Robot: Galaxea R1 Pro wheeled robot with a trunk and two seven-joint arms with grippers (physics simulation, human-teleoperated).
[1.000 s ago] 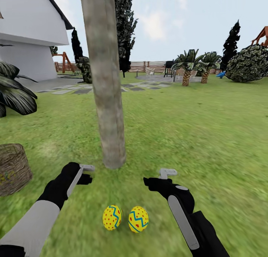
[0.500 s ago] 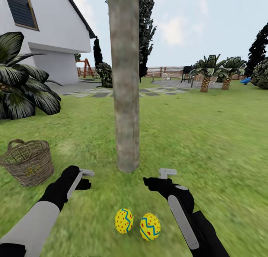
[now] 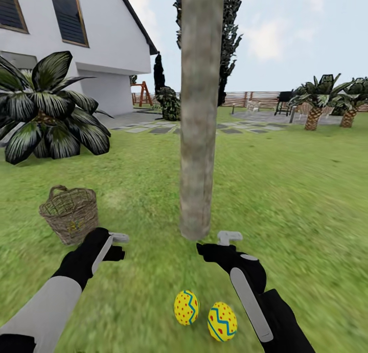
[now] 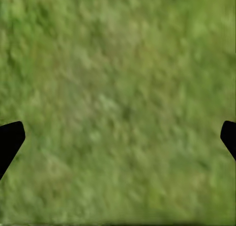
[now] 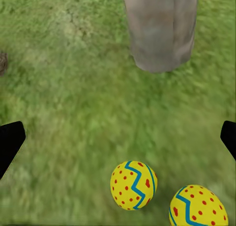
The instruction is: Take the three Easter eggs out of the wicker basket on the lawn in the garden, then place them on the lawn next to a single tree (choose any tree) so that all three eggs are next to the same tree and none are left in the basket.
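Two small yellow eggs with red dots and blue-green zigzag bands [image 3: 186, 307] lie on the mottled green lawn [image 3: 296, 199], near me and just in front of the thick pale grey-brown tree trunk [image 3: 197, 138]. They sit just beside each other, the right one [image 3: 222, 321] a little nearer to me. The small round brown wicker basket with its thin loop handle [image 3: 70, 214] stands on the grass to the left of the trunk, well apart from the eggs. Through the weave I make out a faint yellow patch, which I take to be the third egg, though it is too small to be sure.

My left gripper [image 4: 118, 137] hangs over bare grass near the basket, jaws wide and holding nothing. My right gripper [image 5: 118, 137] hovers above the two eggs with the trunk base ahead, jaws also wide and empty.

I judge the remaining egg light, hard-shelled and smooth, so it should slip or roll if pinched off-centre. I would take it across its widest middle, jaws on opposite sides, closing gently. The basket looks light and stiffly woven; it may tip or slide if I bump its rim or handle, so I would come straight down through the opening, clear of the arch.
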